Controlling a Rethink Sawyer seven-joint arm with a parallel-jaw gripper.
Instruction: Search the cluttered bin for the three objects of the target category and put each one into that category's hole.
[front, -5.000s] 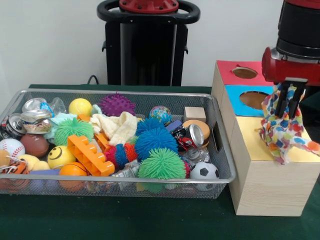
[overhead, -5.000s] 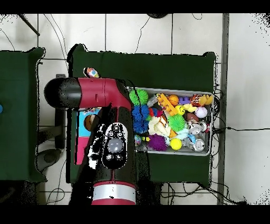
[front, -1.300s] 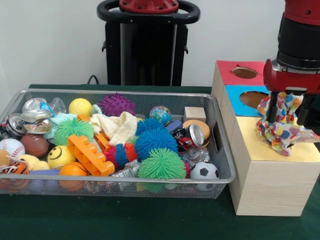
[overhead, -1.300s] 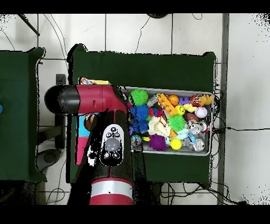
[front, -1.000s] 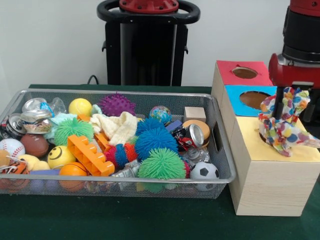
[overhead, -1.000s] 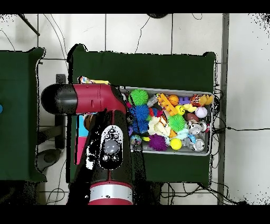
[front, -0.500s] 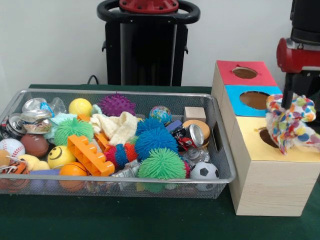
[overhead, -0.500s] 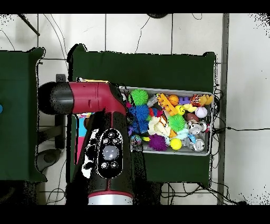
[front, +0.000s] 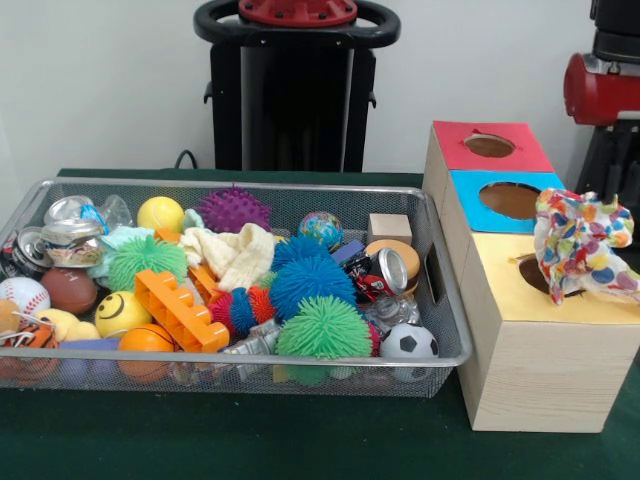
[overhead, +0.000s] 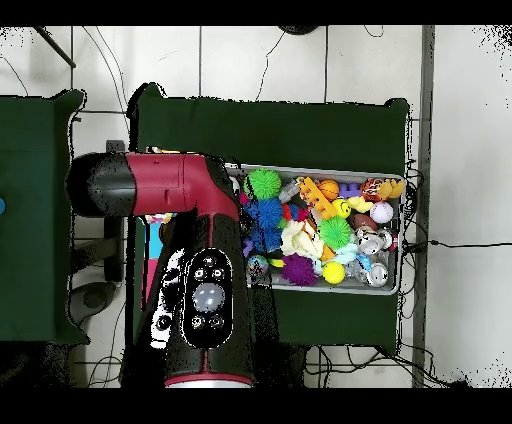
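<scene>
The wire bin (front: 445, 300) is sitting heaped with spiky balls and toys. At its three o'clock, the wooden box (front: 530, 370) is carrying a crumpled patterned cloth (front: 580, 245), bunching over the yellow section's hole (front: 535, 275) rather than dropping through. The gripper's opening I cannot tell.

We see a crumpled multicoloured patchwork cloth (front: 582, 245) bunched upright over the hole in the box's yellow section (front: 510, 290).

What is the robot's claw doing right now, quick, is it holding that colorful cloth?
Gripper: cannot be told, nor whether it is holding the cloth. The colorful cloth sits bunched over the hole in the yellow box top.
</scene>
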